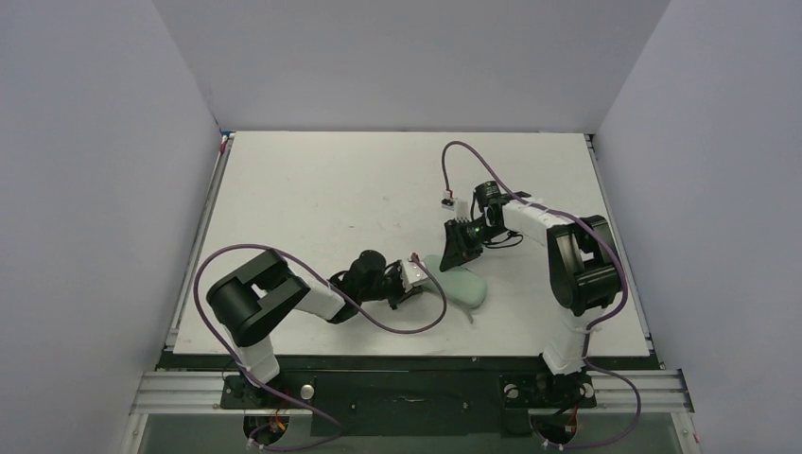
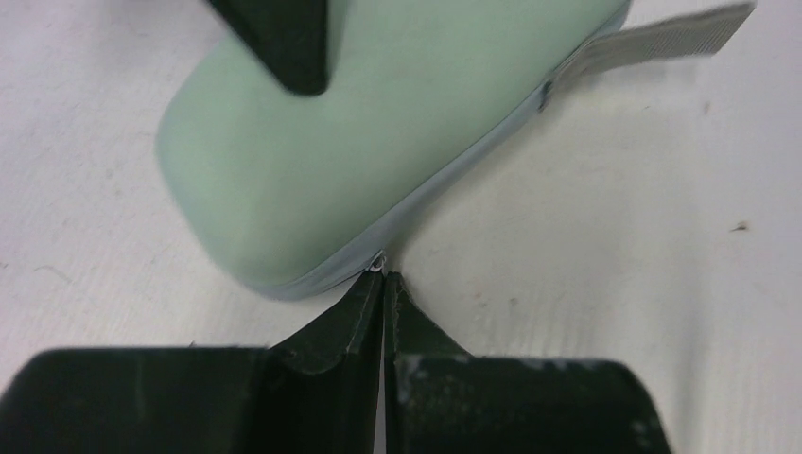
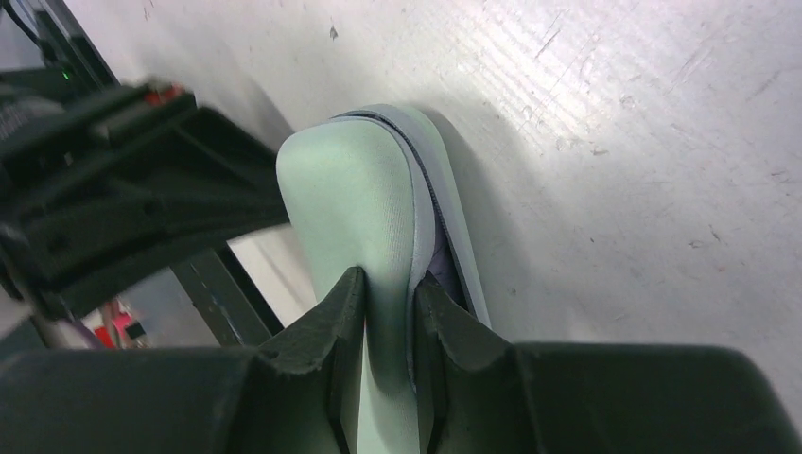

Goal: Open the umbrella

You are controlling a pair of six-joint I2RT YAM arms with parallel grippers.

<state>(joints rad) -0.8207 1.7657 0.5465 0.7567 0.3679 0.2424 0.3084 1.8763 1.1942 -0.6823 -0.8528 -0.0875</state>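
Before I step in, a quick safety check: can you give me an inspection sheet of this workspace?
Surface: white table, lightly scuffed.
Job's things: umbrella not seen; green case lying on the table.
Clutter: nothing seen.
Tools: left tool shut at the case's zip seam; right tool pinching the case's edge.
Cables: purple cables loop off both arms.
Surroundings: grey walls on three sides.

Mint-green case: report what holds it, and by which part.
Right end effector pinches the case's upper shell at one end. Left end effector is shut at the zip pull; grip there unclear.
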